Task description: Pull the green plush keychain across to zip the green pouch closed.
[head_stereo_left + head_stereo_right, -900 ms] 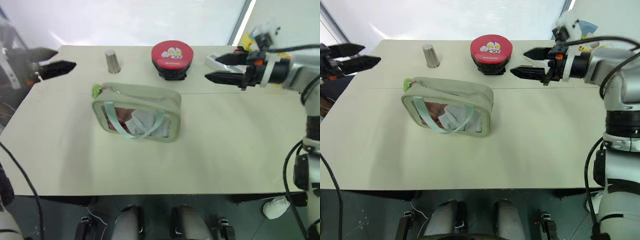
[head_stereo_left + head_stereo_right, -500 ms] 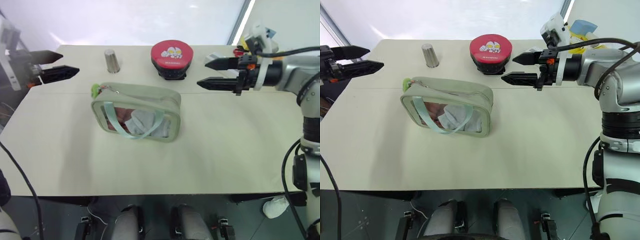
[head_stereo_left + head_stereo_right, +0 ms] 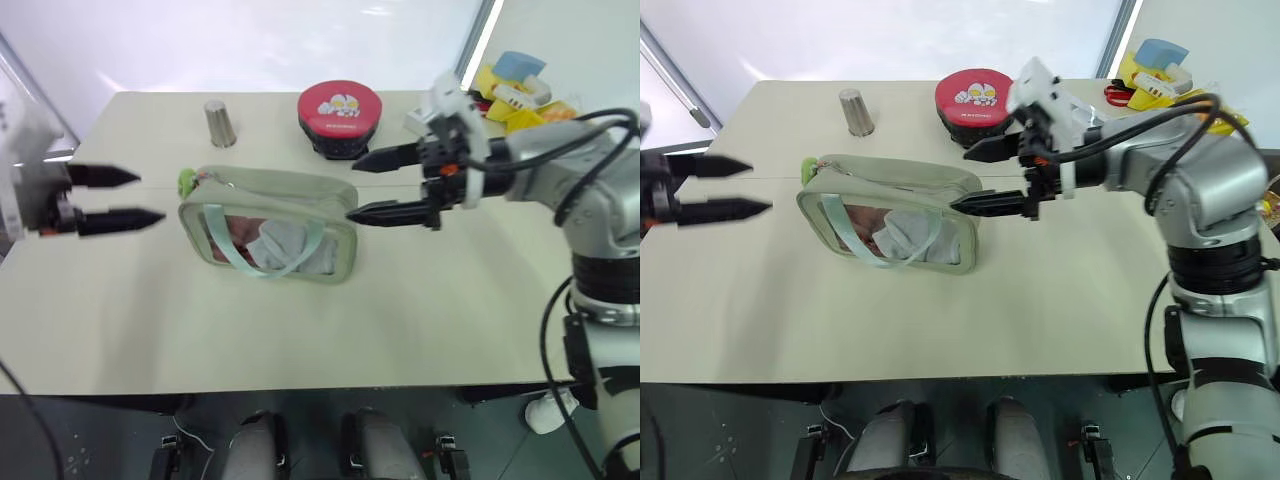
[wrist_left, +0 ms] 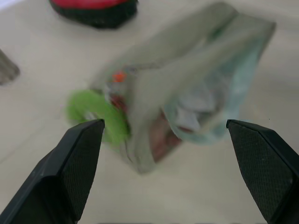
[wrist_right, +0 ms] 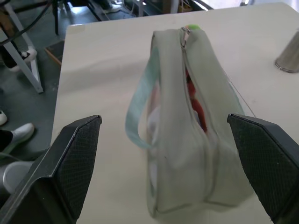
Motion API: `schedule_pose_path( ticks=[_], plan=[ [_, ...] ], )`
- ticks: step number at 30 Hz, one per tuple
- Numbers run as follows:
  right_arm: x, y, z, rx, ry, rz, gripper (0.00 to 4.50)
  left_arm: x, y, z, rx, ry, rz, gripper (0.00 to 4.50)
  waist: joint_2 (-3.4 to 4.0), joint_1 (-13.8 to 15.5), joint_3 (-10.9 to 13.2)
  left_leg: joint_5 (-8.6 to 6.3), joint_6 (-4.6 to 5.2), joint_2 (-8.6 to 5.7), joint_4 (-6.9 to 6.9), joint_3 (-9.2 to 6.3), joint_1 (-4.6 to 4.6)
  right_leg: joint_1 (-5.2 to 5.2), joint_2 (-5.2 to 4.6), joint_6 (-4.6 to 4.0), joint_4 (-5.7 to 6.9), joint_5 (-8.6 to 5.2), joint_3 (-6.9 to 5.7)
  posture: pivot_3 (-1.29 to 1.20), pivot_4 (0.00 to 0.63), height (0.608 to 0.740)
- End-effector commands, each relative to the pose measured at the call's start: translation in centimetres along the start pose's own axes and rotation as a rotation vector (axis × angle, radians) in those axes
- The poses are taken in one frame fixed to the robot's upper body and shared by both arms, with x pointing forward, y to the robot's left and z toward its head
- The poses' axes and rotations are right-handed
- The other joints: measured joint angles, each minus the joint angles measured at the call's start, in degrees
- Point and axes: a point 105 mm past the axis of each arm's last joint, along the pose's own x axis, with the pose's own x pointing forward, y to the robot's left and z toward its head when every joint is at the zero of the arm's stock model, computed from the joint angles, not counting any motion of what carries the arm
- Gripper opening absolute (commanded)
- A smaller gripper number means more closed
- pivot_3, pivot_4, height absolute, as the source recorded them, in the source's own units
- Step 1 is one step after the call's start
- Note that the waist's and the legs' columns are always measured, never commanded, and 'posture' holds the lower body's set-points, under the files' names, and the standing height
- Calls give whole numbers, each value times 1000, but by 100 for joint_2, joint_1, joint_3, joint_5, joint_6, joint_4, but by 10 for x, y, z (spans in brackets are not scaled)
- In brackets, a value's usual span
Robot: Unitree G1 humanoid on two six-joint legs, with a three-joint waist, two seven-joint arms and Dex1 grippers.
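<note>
With zip unclosed, green pouch stands mid-bench, green plush keychain at left end; left pincer and right pincer flank it, both spread wide, empty, likely for brace-and-pull

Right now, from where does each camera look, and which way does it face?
Head stereo pair: from the head, forward and down on the table; both arms show, left end effector and right end effector open.
Left wrist: beside the green pouch, facing its end with the green plush keychain; own fingers show.
Right wrist: faces the pouch's other end; own fingers show.
Shared: pouch and keychain.
</note>
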Motion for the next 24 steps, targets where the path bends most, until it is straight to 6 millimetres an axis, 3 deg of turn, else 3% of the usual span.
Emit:
schedule_pose_path(
  ticks=[1, 6, 8, 10, 16, 21, 24],
  plan=[
    [21, 8, -5, -132, 52, 13, 4500, -17, 5, 17, 80, -44, 117, 4472, 0, 32, 0, 0, 0, 0, 0, -2, -1, 0, 2, 0, 0, 0, 0, 0, 150, 740],
    [40, -10, -38, -286, 181, -53, 4500, -13, 9, 19, 90, -85, 168, 4472, -4, 53, -2, -6, 10, -17, 6, 0, -3, 8, -13, 1, -8, 0, 0, 0, 150, 740],
    [40, -12, -39, -313, 188, -51, 3968, -12, 6, 21, 84, -99, 163, 4500, -6, 45, 0, -6, 12, -16, 8, 1, -5, 8, -13, 1, -8, 1, 0, 0, 150, 740],
    [39, -12, -38, -321, 185, -41, 3200, -12, 6, 20, 74, -110, 171, 4500, -6, 34, 0, -6, 11, -14, 8, 1, -6, 5, -11, 1, -6, 1, 0, 0, 150, 740],
    [27, -24, -36, -362, 211, -86, 32, -5, 11, 17, 59, -130, 195, 4500, -6, 19, 0, -4, 8, -5, 6, 0, -3, 4, -2, 1, -4, 1, -1, 0, 150, 740],
    [-8, -66, -40, -491, 321, -257, 32, -1, 13, 19, 59, -145, 189, 4500, -6, 61, 0, -4, 8, -11, 6, 1, -4, 5, -5, 1, -6, 1, 0, 0, 150, 740],
    [-11, -68, -50, -500, 337, -249, 32, 3, 17, 18, 59, -151, 197, 4500, -6, 47, 0, -5, 9, -13, 7, 0, -3, 8, -8, 1, -7, 1, -1, 0, 150, 740]
  ],
)
